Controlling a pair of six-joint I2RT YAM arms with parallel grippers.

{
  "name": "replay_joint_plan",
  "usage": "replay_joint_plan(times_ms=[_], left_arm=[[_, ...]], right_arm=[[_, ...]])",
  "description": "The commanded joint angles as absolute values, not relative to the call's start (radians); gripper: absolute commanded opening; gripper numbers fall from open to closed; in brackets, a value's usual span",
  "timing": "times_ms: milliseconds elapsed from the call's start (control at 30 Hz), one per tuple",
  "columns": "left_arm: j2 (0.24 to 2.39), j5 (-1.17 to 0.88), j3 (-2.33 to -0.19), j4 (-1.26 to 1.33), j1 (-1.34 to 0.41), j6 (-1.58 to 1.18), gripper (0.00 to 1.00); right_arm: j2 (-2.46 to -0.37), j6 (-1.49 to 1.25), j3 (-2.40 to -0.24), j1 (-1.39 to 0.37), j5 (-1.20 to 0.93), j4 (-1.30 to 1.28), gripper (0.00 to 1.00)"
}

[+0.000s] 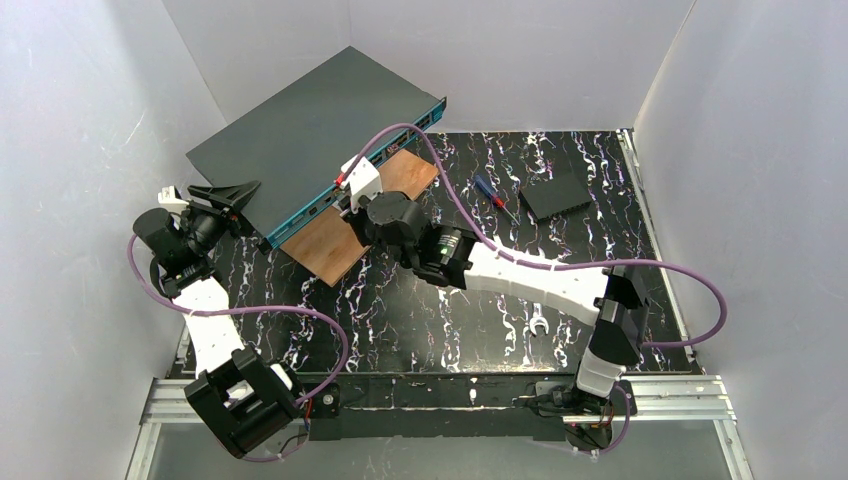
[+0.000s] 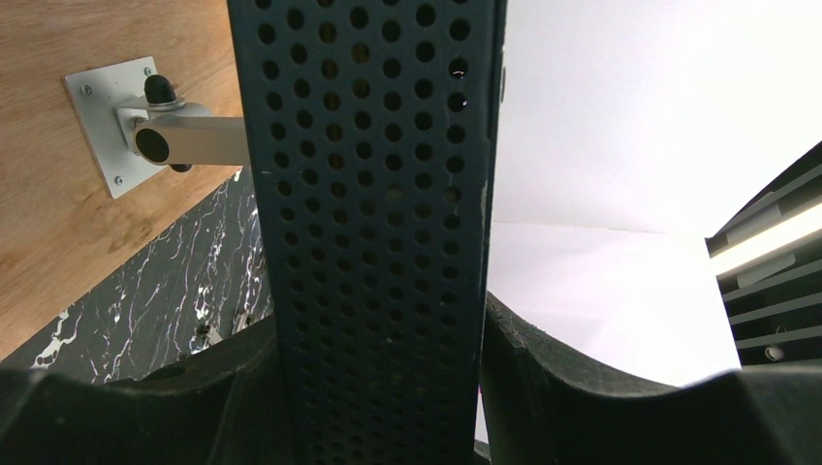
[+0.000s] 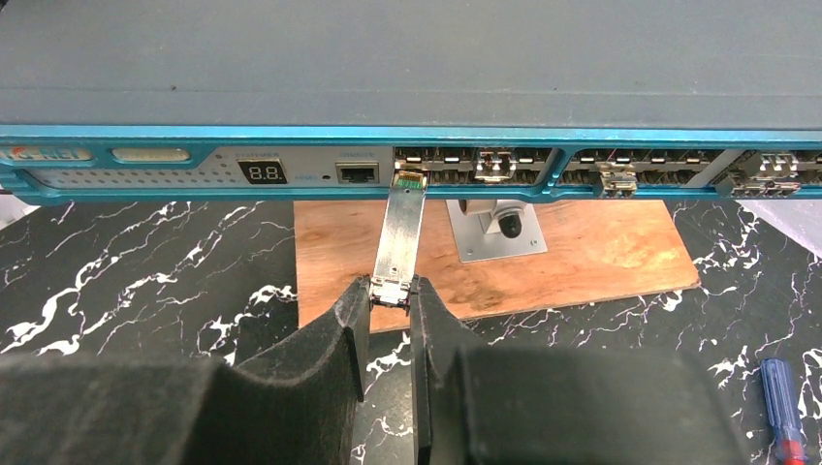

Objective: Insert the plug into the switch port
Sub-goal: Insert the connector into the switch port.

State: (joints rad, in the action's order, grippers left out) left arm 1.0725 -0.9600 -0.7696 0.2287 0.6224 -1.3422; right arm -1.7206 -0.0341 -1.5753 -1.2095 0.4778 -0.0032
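The switch (image 1: 310,140) is a flat dark grey box raised on a mount, its teal port edge (image 3: 291,160) facing my right arm. My left gripper (image 1: 222,193) is shut on the switch's perforated side wall (image 2: 378,242) at the box's left corner. The plug (image 3: 400,237), a slim silver metal module, is pinched at its rear end by my right gripper (image 3: 391,291). Its green-tipped front end sits at the mouth of a port (image 3: 410,178) in the teal edge, right of the small display. In the top view the right gripper (image 1: 362,183) sits right against that edge.
A wooden board (image 1: 345,220) with a metal mount (image 3: 496,228) lies under the switch. A small flat black square box (image 1: 555,193), a red-and-blue screwdriver (image 1: 493,192) and a wrench (image 1: 537,322) lie on the black marbled table. White walls enclose the table.
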Motion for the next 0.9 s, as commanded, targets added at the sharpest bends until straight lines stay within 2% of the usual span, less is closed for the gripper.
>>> replay_joint_plan(times_ms=[0,867], left_arm=[[1.060,-1.005,-0.761,0.204,0.614,-1.283,0.00],[1.061,-1.009,-0.761,0.204,0.614,-1.281,0.00]], right_arm=[[-1.748,-0.029,-1.640,-1.210,0.451,0.015,0.01],[-1.787,0.042,-1.762,-1.192,0.423,-0.071,0.01]])
